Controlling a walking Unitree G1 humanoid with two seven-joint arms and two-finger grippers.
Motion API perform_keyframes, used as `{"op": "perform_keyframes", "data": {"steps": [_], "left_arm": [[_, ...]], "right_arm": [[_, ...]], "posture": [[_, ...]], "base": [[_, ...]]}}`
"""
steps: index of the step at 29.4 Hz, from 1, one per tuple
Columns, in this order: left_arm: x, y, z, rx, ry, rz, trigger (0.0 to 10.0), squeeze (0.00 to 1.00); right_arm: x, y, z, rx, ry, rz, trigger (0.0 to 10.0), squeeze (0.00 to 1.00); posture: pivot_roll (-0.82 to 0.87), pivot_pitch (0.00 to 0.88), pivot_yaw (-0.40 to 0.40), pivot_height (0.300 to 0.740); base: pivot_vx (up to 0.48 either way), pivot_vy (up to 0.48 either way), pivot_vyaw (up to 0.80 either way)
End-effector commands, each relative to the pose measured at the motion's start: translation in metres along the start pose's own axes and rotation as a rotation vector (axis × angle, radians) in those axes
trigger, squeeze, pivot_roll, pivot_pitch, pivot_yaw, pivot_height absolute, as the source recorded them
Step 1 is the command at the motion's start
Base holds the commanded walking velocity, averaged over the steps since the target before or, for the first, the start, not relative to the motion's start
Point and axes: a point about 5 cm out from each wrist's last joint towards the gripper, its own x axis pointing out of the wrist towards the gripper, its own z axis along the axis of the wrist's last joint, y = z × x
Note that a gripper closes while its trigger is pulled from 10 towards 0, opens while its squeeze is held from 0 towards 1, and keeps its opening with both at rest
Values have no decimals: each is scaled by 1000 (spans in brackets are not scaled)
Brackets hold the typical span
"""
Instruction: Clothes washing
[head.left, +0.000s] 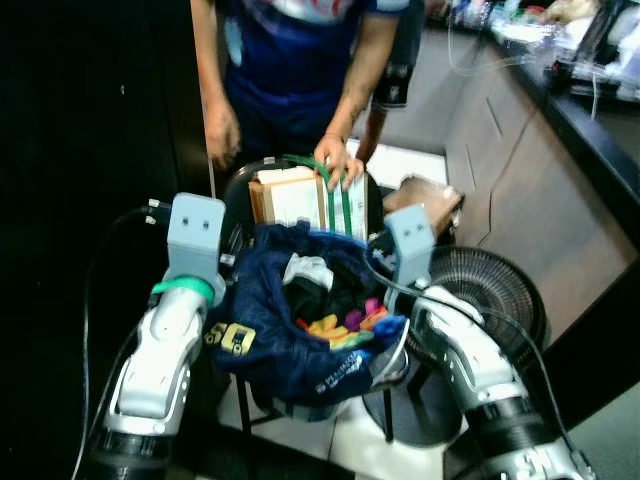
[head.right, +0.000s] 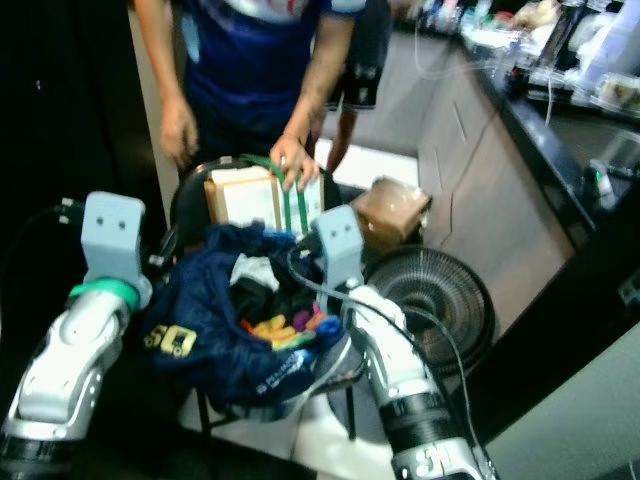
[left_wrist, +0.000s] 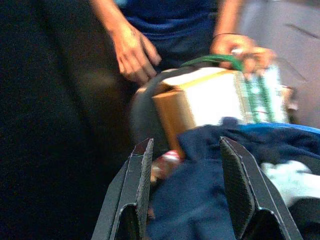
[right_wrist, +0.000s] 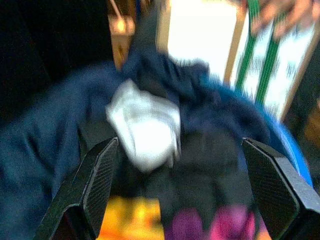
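Note:
A heap of clothes sits between my two arms: a navy garment (head.left: 262, 300) with yellow print, a white cloth (head.left: 306, 270), black fabric (head.left: 345, 285) and a bright multicoloured piece (head.left: 340, 325). They lie in a blue basket (right_wrist: 294, 147) whose rim peeks out. My left gripper (left_wrist: 186, 145) is open just over the navy garment at the heap's left side. The right gripper (right_wrist: 180, 145) is wide open above the white cloth and black fabric. Neither holds anything.
A person (head.left: 300, 60) stands right behind the heap, one hand (head.left: 338, 160) on a green-strapped white and brown box (head.left: 300, 198) on a dark chair. A floor fan (head.left: 485, 290) and a brown box (head.left: 425, 195) lie right. A dark counter (head.left: 590, 120) runs along the right.

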Motion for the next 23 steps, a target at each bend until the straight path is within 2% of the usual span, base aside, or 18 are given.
{"op": "perform_keyframes", "data": {"steps": [1, 8, 12, 19, 23], "left_arm": [[1, -4, -1, 14, 12, -15, 10000, 0], [-2, -4, 0, -3, -1, -5, 10000, 0], [-5, -4, 2, -50, -26, -12, 10000, 0], [-7, -4, 4, -72, -36, -21, 10000, 0], [-5, -7, 5, -85, -38, -42, 10000, 0]], "right_arm": [[2, -1, 0, -23, 22, 12, 10000, 1000], [9, 6, 6, -33, 13, 37, 10000, 1000], [10, 8, 8, -25, 4, 46, 10000, 1000], [6, 7, -3, 6, 29, 53, 10000, 1000], [11, 12, -12, 18, 71, 87, 10000, 1000]], "posture": [[7, 42, -57, 740], [18, 39, -75, 740], [27, 29, -86, 740], [25, 25, -81, 740], [19, 37, -76, 740]], "base": [[0, 0, 0], [0, 0, 0], [0, 0, 0], [0, 0, 0], [0, 0, 0]]}}
